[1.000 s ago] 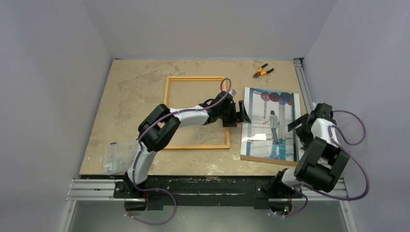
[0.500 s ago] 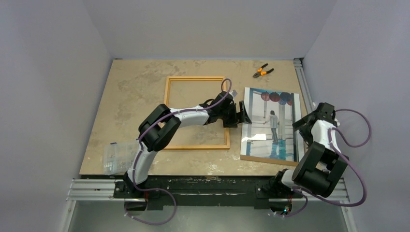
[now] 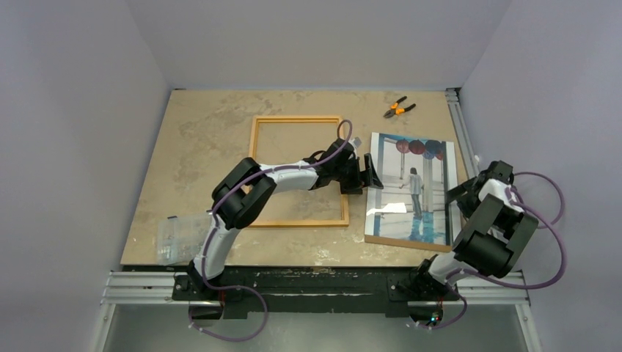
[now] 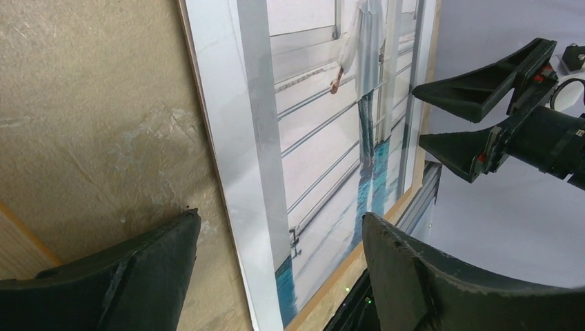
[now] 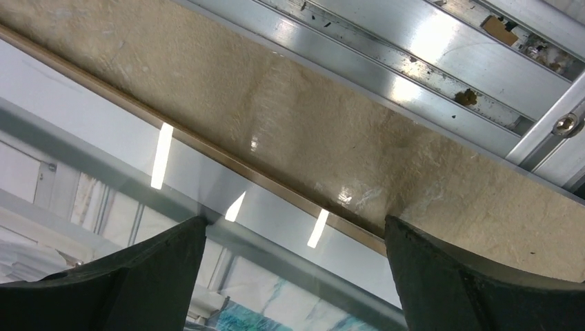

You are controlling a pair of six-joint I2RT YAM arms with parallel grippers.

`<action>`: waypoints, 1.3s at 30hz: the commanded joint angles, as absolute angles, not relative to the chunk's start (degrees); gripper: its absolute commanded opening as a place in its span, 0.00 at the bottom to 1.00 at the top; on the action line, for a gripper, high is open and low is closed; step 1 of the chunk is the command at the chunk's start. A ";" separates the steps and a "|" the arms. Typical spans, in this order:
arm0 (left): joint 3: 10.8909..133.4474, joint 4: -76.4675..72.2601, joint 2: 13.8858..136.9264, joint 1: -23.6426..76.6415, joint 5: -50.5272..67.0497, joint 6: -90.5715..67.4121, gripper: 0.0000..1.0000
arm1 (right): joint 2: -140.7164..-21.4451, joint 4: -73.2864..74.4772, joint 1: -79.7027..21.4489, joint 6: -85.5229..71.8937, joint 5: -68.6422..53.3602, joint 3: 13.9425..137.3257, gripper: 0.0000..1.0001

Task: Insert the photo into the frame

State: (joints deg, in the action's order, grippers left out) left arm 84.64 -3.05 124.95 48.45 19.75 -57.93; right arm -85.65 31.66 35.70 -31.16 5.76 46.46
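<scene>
Near the table's front left corner lies a clear plastic bag. Toward the front right, the photo lies flat on a brown backing board. The right gripper, fingers apart, sits at the photo's right edge. The left gripper, fingers also spread, straddles its left edge. The orange frame lies flat just left of the photo. Orange-handled pliers rest farthest back

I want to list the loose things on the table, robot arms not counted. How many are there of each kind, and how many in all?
Orange picture frame: 1
Photo: 1
Brown board under the photo: 1
Pliers: 1
Clear plastic bag: 1
Total: 5
</scene>
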 commanded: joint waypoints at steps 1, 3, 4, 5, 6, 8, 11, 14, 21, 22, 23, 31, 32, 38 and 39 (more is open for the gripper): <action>86.31 -6.16 126.01 48.52 21.45 -58.87 0.84 | -85.88 27.89 36.30 -29.35 -1.21 44.40 0.98; 86.31 -6.58 126.12 48.53 21.69 -59.18 0.83 | -85.29 27.89 36.29 -28.54 -1.68 43.41 0.97; 86.34 -6.69 126.13 48.52 21.77 -59.23 0.83 | -85.01 28.25 36.23 -28.48 -1.72 43.00 0.97; 86.37 -6.75 126.21 48.52 21.84 -59.36 0.83 | -84.60 28.31 36.21 -28.42 -2.50 42.59 0.97; 86.41 -6.93 126.26 48.54 21.92 -59.41 0.82 | -84.32 28.16 36.21 -28.51 -3.40 42.14 0.96; 86.46 -7.27 126.14 48.53 22.09 -59.53 0.80 | -83.67 28.25 36.20 -28.53 -4.99 41.81 0.96; 86.36 -8.32 126.04 48.54 22.64 -59.76 0.78 | -83.12 28.69 36.21 -28.38 -7.35 41.54 0.95; 86.07 -9.37 125.59 48.52 22.70 -59.93 0.77 | -82.40 28.81 36.12 -28.24 -8.90 41.06 0.94; 84.98 -11.43 124.14 48.53 22.96 -59.71 0.73 | -82.40 28.70 36.04 -27.71 -11.68 40.67 0.93; 84.72 -11.50 123.74 48.52 22.62 -59.50 0.72 | -82.36 28.73 35.97 -27.69 -11.89 40.62 0.93; 84.51 -11.51 123.27 48.52 22.30 -59.28 0.72 | -82.35 28.70 35.95 -27.64 -12.13 40.56 0.93; 82.88 -8.72 118.45 48.56 18.12 -56.96 0.69 | -82.33 28.36 35.78 -27.09 -13.76 40.43 0.93; 82.57 -8.34 117.74 48.63 17.15 -56.47 0.69 | -82.49 28.18 35.77 -27.00 -14.33 40.37 0.93; 81.24 -10.25 116.53 48.60 16.76 -55.90 0.69 | -83.81 27.72 35.43 -26.07 -16.74 40.42 0.92; 81.21 -10.48 116.54 48.60 16.78 -55.99 0.69 | -83.92 27.84 35.34 -25.96 -17.05 40.43 0.92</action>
State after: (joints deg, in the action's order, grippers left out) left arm 81.65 -6.74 119.79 48.14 17.12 -57.39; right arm -81.38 26.87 36.38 -25.69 -9.89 42.68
